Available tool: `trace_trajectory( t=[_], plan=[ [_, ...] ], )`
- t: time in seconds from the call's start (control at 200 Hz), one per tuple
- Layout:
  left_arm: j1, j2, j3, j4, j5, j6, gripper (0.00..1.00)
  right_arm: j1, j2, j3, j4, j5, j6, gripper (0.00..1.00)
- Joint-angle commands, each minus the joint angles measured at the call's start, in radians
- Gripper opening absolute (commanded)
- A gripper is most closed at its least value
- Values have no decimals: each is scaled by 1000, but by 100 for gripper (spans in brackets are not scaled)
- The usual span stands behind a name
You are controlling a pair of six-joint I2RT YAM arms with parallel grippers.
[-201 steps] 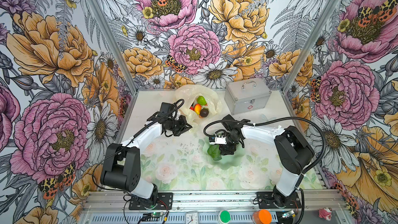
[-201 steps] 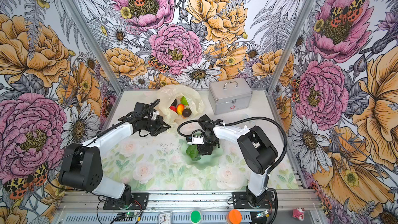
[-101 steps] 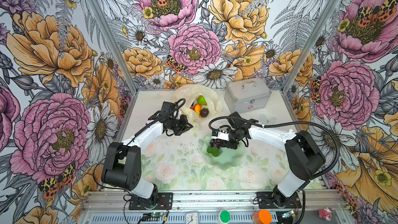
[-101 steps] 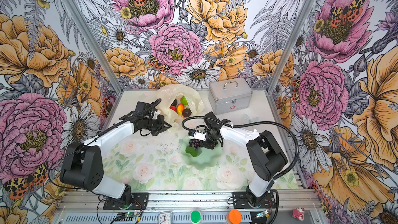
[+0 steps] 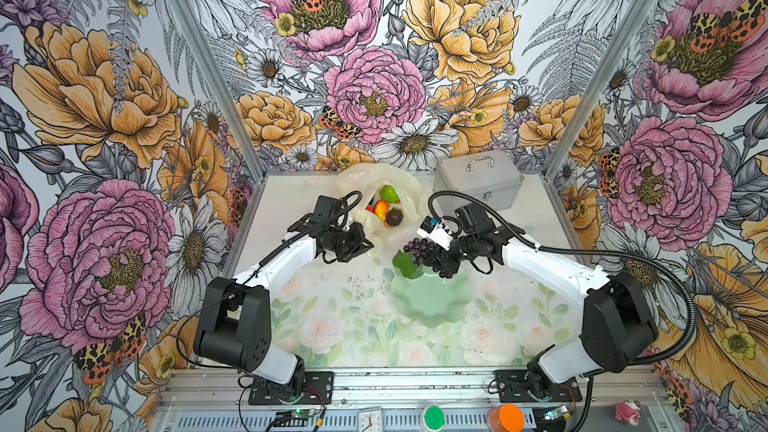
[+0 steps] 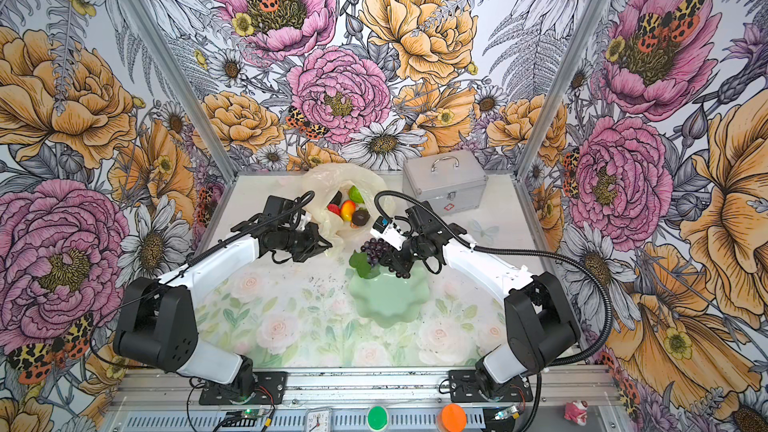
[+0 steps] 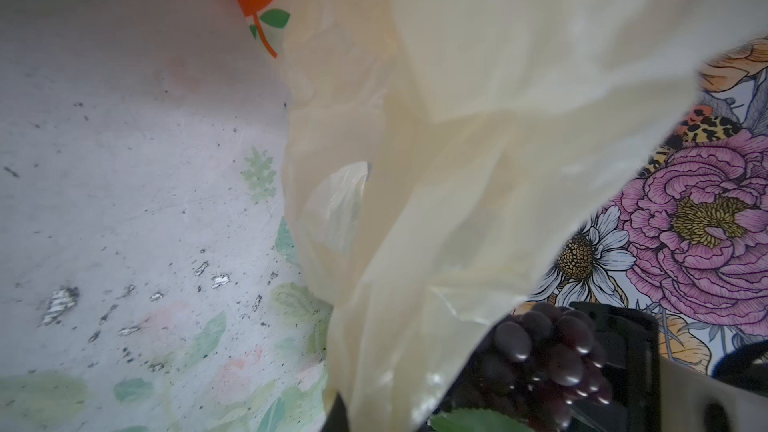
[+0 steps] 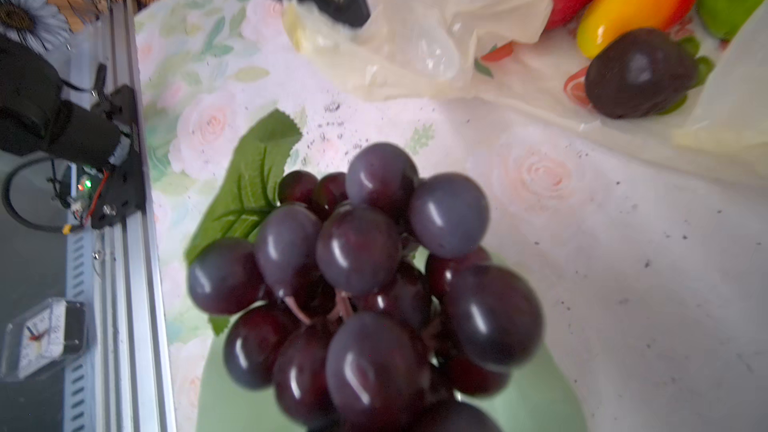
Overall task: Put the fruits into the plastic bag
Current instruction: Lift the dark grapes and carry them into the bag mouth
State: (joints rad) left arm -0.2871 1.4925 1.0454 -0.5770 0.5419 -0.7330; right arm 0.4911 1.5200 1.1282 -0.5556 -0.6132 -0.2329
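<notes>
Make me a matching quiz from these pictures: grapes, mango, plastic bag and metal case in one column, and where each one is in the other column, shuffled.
Things:
1. purple grapes
2. mango
3. plastic bag
4. silver case

Places:
A. lying inside the bag
B. standing at the back, to the right of the bag
C. held in the right gripper above the rim of the dish
D. edge pinched by the left gripper

Pairs: 1-C, 2-A, 3-D, 4-B
</notes>
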Motion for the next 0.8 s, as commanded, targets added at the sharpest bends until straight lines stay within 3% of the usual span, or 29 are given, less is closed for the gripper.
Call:
trace_trajectory(
  t=[0.0,0.275,0.485,0.79],
  plan=[
    [-18,-59,24,-40,-59,46,0,-6,36,126,45,-37,229,17],
    [-36,-102,69,-102,-126,80,0,-7,300,469,29,-8,460,19],
    [-38,-58,130,-118,-146,91,0,23,538,783,-107,30,477,18],
    [-54,36,269,-156,-146,134,0,76,779,1063,-233,25,567,20]
  ],
)
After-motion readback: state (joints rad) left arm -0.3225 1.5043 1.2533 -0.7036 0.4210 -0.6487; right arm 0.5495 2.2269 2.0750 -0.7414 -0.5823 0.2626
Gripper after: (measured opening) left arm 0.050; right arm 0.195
